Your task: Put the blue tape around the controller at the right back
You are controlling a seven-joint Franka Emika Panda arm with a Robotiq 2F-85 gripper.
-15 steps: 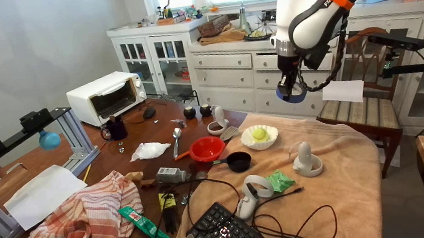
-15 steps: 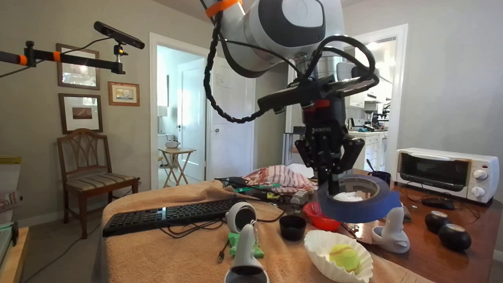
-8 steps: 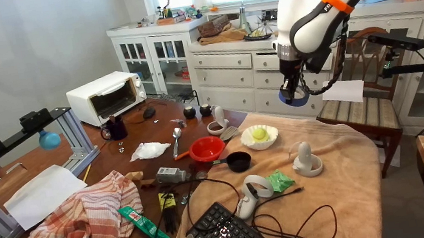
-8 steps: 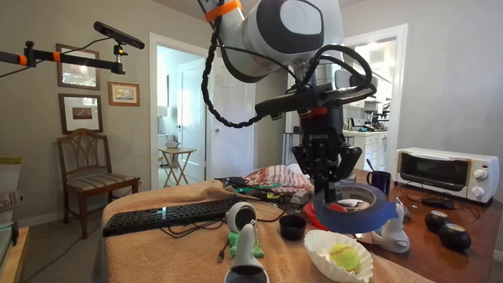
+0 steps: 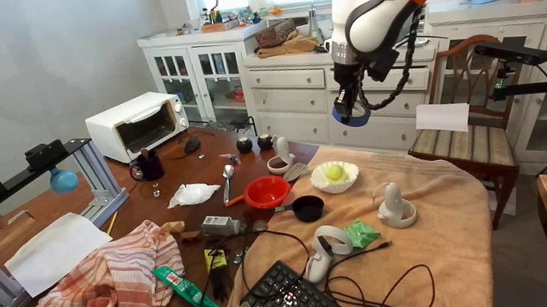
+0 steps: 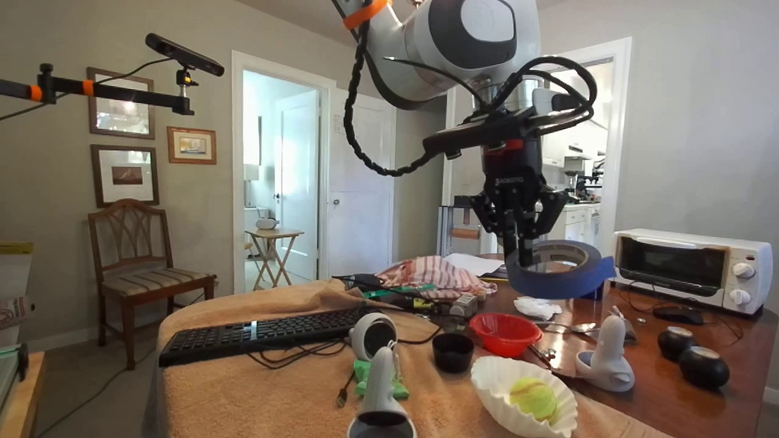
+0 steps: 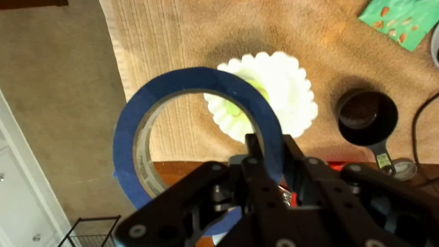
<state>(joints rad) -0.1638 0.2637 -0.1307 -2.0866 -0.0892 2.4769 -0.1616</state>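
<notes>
My gripper (image 6: pixel 519 258) is shut on the wall of the blue tape (image 6: pixel 563 283), one finger inside the ring and one outside. The ring hangs to one side, roughly flat, in the air above the table. It also shows in an exterior view (image 5: pixel 358 120) and in the wrist view (image 7: pixel 125 147), where it partly covers the white bowl below. A white controller (image 5: pixel 282 149) stands on the bare wood at the back, beside the towel; it also shows in an exterior view (image 6: pixel 611 350). A second controller (image 5: pixel 393 200) stands on the towel, and a third (image 5: pixel 319 267) lies near the keyboard.
The white scalloped bowl (image 6: pixel 496 389) with a tennis ball (image 6: pixel 532 398) stands near the towel's edge. A red bowl (image 5: pixel 261 197), a black cup (image 5: pixel 309 208) and black round holders (image 6: pixel 704 368) are around. The keyboard (image 5: pixel 304 304) and its cables lie in front.
The gripper with the tape dipped slightly, then moved up and left in an exterior view, and up and farther from the camera in an exterior view. The things on the table have not moved.
</notes>
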